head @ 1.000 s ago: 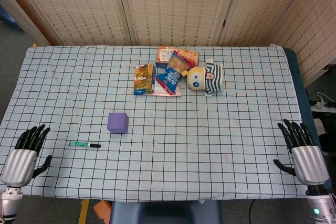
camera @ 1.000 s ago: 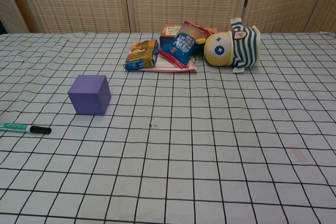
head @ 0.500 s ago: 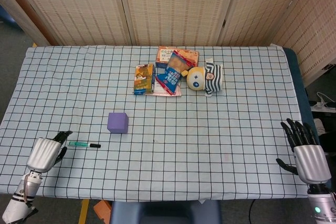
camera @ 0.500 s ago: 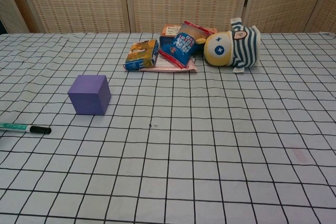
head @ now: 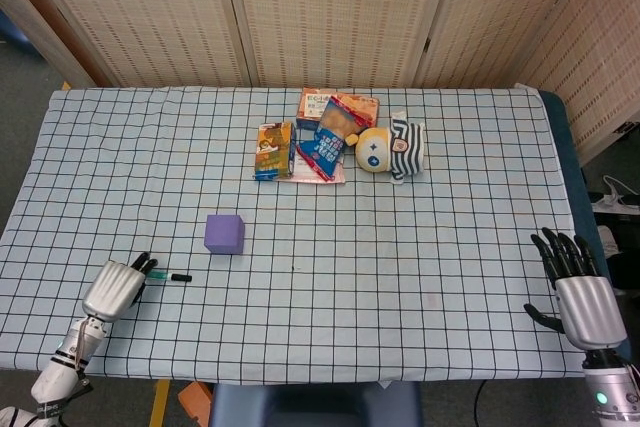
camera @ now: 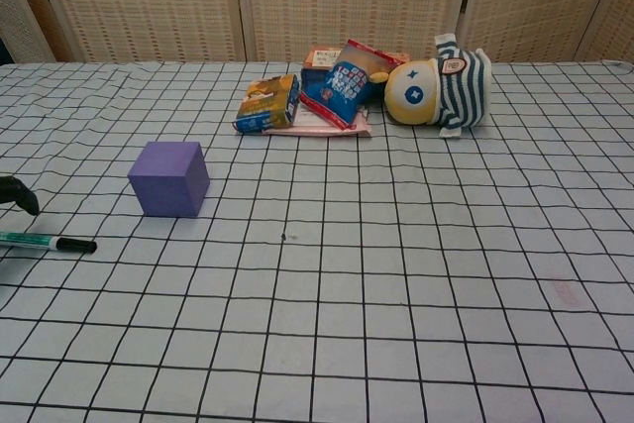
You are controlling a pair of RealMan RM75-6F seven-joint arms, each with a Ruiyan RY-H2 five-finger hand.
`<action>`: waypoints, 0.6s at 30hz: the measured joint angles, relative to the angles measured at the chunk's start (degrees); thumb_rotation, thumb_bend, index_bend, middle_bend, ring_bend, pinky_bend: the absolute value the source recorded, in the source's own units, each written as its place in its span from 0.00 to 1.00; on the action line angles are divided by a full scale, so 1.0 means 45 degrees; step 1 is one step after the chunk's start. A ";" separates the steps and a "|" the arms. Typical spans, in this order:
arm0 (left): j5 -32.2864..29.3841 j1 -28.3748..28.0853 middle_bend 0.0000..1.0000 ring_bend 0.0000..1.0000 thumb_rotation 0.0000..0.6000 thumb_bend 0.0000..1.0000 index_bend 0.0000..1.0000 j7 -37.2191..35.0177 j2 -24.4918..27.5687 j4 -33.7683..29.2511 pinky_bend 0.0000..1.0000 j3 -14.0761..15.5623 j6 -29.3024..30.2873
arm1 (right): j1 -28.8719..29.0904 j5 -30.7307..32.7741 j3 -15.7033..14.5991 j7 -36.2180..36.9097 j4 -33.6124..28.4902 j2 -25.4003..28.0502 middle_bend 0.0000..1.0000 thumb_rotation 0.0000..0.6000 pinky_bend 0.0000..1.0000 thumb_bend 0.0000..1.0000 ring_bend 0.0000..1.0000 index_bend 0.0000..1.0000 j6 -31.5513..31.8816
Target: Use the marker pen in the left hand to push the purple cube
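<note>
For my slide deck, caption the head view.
Left hand reaches the marker pen beside the purple cube.

Table [head: 420, 247] draped in a white cloth with a black grid, woven beige folding screen [head: 330, 17] behind it (panels joined by dark vertical seams), grey floor [head: 25, 67] at left, even indoor light.

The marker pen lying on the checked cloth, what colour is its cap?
Black, on a green barrel; clearest in the chest view.

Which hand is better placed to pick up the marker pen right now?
Left. The left hand is right at the marker pen; the right hand sits at the table's far edge.
</note>
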 measured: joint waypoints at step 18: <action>0.0019 -0.0387 0.40 0.90 1.00 0.45 0.39 -0.0218 -0.1265 0.2183 1.00 0.0349 -0.0043 | -0.0024 0.0003 -0.0097 -0.0026 -0.0210 0.0173 0.00 1.00 0.00 0.02 0.00 0.00 -0.0111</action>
